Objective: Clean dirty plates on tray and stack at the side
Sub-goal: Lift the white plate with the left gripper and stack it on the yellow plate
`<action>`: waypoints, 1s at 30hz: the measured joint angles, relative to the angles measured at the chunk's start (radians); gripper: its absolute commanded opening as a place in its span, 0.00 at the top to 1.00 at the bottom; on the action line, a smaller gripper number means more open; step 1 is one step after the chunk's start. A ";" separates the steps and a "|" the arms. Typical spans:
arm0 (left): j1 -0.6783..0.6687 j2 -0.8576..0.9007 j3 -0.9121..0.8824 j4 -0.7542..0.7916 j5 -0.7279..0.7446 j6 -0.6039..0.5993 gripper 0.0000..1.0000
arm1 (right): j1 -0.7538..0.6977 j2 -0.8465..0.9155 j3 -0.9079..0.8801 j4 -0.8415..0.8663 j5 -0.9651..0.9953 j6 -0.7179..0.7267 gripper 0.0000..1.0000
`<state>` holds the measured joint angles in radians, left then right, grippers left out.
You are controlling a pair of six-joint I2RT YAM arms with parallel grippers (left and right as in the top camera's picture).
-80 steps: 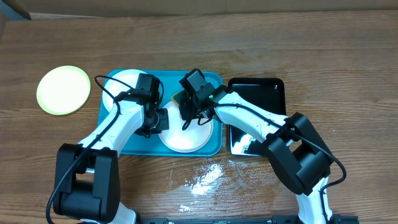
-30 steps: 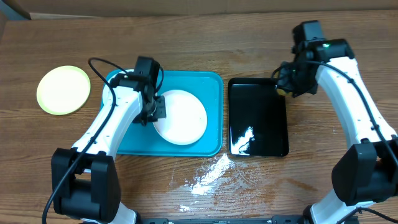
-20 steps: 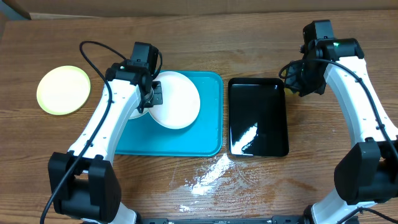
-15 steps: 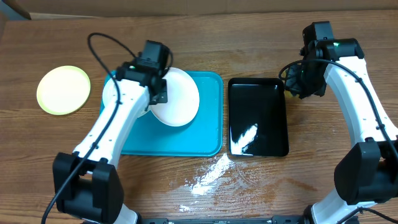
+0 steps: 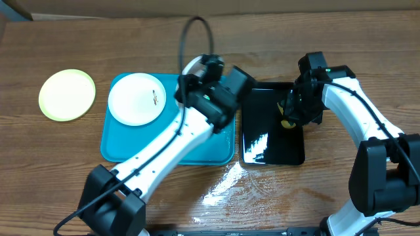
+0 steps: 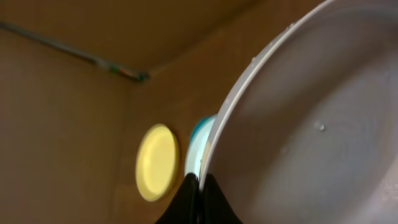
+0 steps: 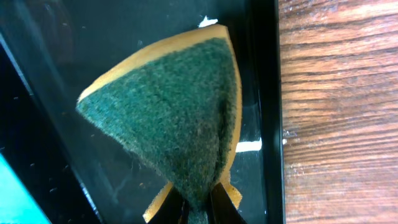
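Note:
My left gripper [image 5: 235, 90] is shut on the rim of a white plate [image 6: 311, 124], held up on edge above the tray's right end; the left wrist view [image 6: 200, 184] shows the pinch. In the overhead view the arm hides this plate. A second white plate [image 5: 136, 98] with dark specks lies at the far left of the turquoise tray [image 5: 164, 149]. The pale yellow-green plate [image 5: 66, 94] lies on the table left of the tray, and shows in the left wrist view [image 6: 157, 162]. My right gripper [image 5: 287, 113] is shut on a green-and-yellow sponge [image 7: 174, 118].
A glossy black tray [image 5: 272, 147] holding water stands right of the turquoise tray; the sponge hangs over its right part [image 7: 266, 93]. A patch of spilled water [image 5: 223, 185] lies on the wooden table in front of the two trays.
My left arm has lifted the white plate off the tray and swung it away from me, tipping it on edge. My right gripper has brought the sponge down and left over the black tray.

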<state>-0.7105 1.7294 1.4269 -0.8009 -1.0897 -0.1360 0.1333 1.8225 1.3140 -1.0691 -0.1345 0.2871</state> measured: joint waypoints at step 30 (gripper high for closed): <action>0.940 -0.096 0.048 -0.126 1.032 -0.063 0.96 | 0.152 0.000 -0.052 0.142 0.013 0.000 0.96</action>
<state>0.2295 1.6333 1.4746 -0.9272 -0.0578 -0.1993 0.2855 1.8229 1.2617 -0.9276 -0.1215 0.2871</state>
